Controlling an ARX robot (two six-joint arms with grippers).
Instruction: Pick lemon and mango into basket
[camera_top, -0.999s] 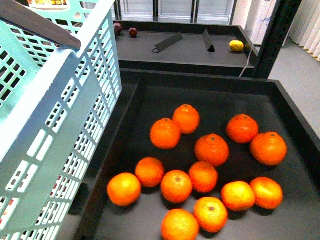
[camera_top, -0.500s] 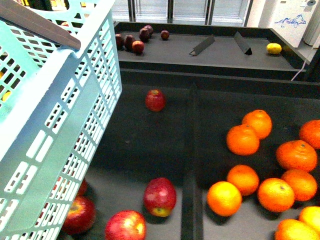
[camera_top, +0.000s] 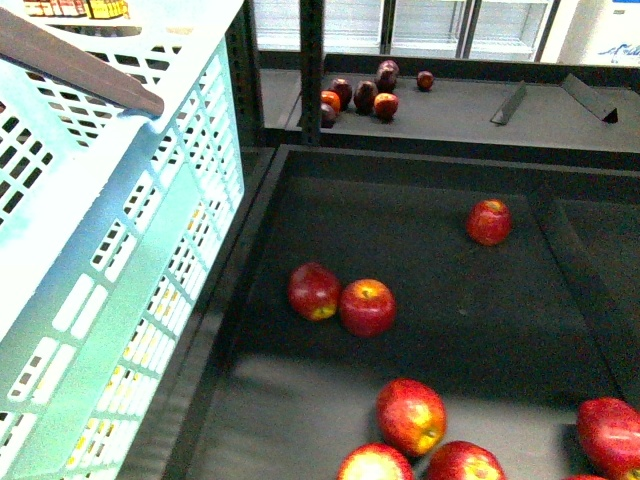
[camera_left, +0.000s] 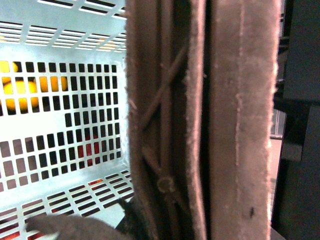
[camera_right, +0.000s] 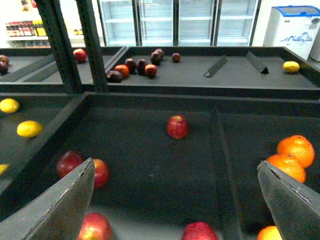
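view has swung along the shelf since half a second ago: the oranges have slid out of the front view and red apples (camera_top: 367, 306) now dot the dark tray (camera_top: 450, 260), while the basket (camera_top: 150, 230) keeps its place hard against the front camera. left gripper (camera_left: 142, 220) is right up on the brown handle (camera_left: 165, 125), which fills its wrist view. one felt finger (camera_left: 65, 226) reaches in to the handle's base and touches it; the other is hidden, so it reads as clamped on the basket. right gripper (camera_right: 175, 164) hangs empty, fingers spread wide. straight ahead between those fingers sits a lone apple (camera_right: 177, 126). the lemon (camera_right: 29, 128) lies outside one finger (camera_right: 60, 205), past a raised divider (camera_right: 55, 135) in the neighbouring tray, with another lemon just beyond it. oranges (camera_right: 295, 150) cluster outside the opposite finger (camera_right: 292, 200). yellow blobs show through the basket's slots; what they are, cannot tell.
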